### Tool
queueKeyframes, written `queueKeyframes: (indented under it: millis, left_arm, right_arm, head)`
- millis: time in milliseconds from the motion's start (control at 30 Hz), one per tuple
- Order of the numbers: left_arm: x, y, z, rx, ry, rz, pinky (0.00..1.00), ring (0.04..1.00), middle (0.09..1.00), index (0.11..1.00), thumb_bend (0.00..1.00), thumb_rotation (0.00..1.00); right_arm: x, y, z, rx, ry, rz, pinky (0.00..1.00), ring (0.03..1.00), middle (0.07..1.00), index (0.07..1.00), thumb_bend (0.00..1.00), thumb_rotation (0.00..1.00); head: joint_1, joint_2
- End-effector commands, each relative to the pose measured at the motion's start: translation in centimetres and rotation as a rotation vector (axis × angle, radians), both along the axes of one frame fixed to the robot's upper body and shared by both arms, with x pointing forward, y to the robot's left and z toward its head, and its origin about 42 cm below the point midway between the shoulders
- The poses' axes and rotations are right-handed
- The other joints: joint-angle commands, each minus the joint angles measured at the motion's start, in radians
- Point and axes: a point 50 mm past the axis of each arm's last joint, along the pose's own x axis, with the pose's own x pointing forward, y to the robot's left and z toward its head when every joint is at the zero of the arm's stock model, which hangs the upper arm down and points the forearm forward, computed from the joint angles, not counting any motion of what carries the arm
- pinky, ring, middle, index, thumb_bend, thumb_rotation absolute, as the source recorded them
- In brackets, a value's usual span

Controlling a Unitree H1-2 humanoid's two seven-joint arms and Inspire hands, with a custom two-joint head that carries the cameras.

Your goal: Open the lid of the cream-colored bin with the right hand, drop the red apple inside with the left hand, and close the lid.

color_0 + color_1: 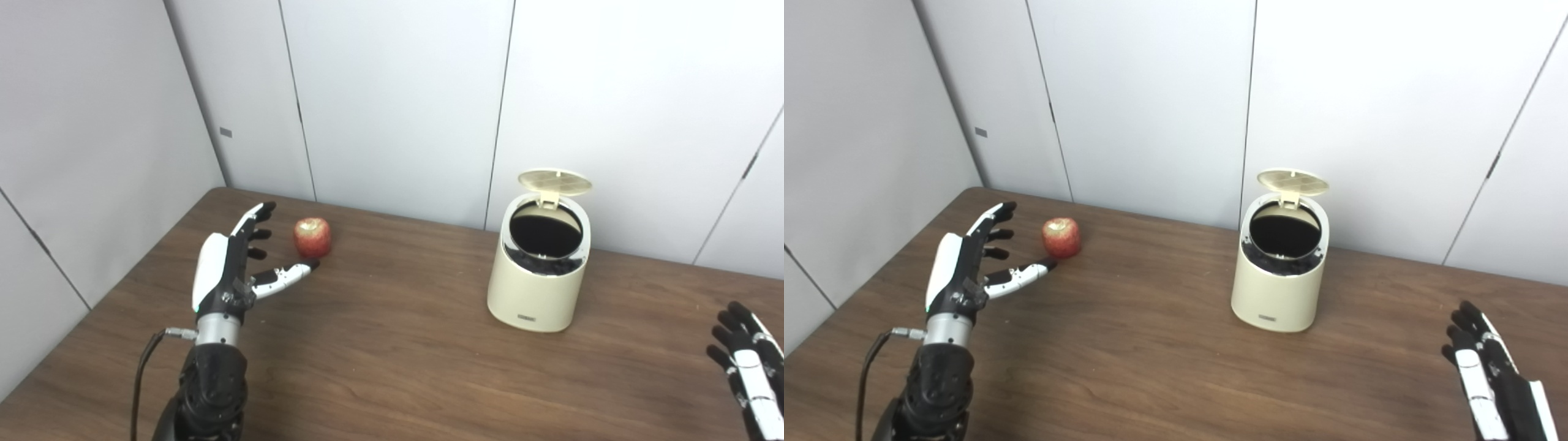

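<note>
The black-and-white left hand (229, 269) is held open and empty just beside the round red apple (312, 237) on the brown wooden table (392, 367); a full wrap around the fruit is advised. The cream-colored plastic bin (542, 269) stands lid-up; the right hand (747, 367) rests apart, fingers spread.

You're looking at a lab-like test booth, plain grey partition panels (392, 92) closing in two sides, a bare wood-grain bench (392, 343), no household clutter.

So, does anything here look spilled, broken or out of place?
Nothing stands out. The cream-colored bin stands upright with its lid raised, the red apple sits whole on the table beside the open left hand, and nothing is spilled.
</note>
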Motion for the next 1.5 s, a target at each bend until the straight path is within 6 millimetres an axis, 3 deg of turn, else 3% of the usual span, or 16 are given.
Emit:
queueKeyframes:
  millis: [0, 133, 300, 533, 700, 1000, 1100, 1467]
  left_arm:
    - [1.3, 0.9, 2.4, 0.09, -0.036, 0.013, 0.63, 0.786, 0.879, 0.884, 0.86, 0.24]
    - [3.0, 2.3, 3.1, 0.141, 0.028, 0.04, 0.62, 0.769, 0.858, 0.883, 0.88, 0.23]
    - [5.6, 3.5, 4.2, 0.264, 0.186, 0.022, 0.72, 0.929, 0.979, 0.952, 0.9, 0.28]
    - [9.2, 3.7, 5.2, 0.34, 0.325, -0.05, 0.78, 0.993, 1.0, 0.999, 0.95, 0.27]
    - [11.0, 3.3, 5.2, 0.316, 0.353, -0.063, 0.82, 0.997, 1.0, 0.988, 0.97, 0.26]
    - [13.8, 3.6, 4.0, 0.294, 0.431, -0.064, 0.78, 0.986, 1.0, 0.989, 0.99, 0.25]
    - [14.4, 3.7, 4.0, 0.276, 0.448, -0.072, 0.78, 0.986, 1.0, 0.995, 0.97, 0.22]
    - [16.8, 3.9, 4.9, 0.338, 0.526, -0.083, 0.73, 0.944, 1.0, 0.962, 0.96, 0.2]
  right_arm:
    - [0.2, 0.2, 2.1, -0.021, -0.073, 0.007, 0.84, 0.902, 0.906, 0.899, 0.27, 0.74]
    - [0.3, 0.3, 2.1, -0.02, -0.073, 0.006, 0.83, 0.899, 0.907, 0.893, 0.25, 0.74]
    - [0.2, 0.7, 2.2, 0.005, -0.069, 0.0, 0.86, 0.91, 0.911, 0.898, 0.25, 0.69]
    - [-0.1, 0.9, 2.1, -0.009, -0.059, 0.012, 0.88, 0.92, 0.919, 0.908, 0.25, 0.7]
    - [-0.1, 0.8, 1.8, -0.023, -0.055, 0.019, 0.85, 0.907, 0.915, 0.911, 0.24, 0.71]
    - [0.0, 0.6, 0.9, -0.031, -0.056, 0.028, 0.9, 0.922, 0.92, 0.919, 0.27, 0.63]
    - [-0.1, 0.7, 0.7, -0.053, -0.061, 0.036, 0.87, 0.922, 0.918, 0.919, 0.27, 0.59]
    - [0.0, 0.3, 0.3, -0.085, -0.073, 0.035, 0.83, 0.897, 0.909, 0.899, 0.31, 0.6]
  head:
    - [0.0, 0.0]
    - [-0.011, 0.0]
    - [-0.017, 0.0]
    - [-0.036, 0.006]
    - [-0.047, 0.011]
    - [-0.064, 0.008]
    - [-0.072, 0.008]
    - [-0.086, 0.013]
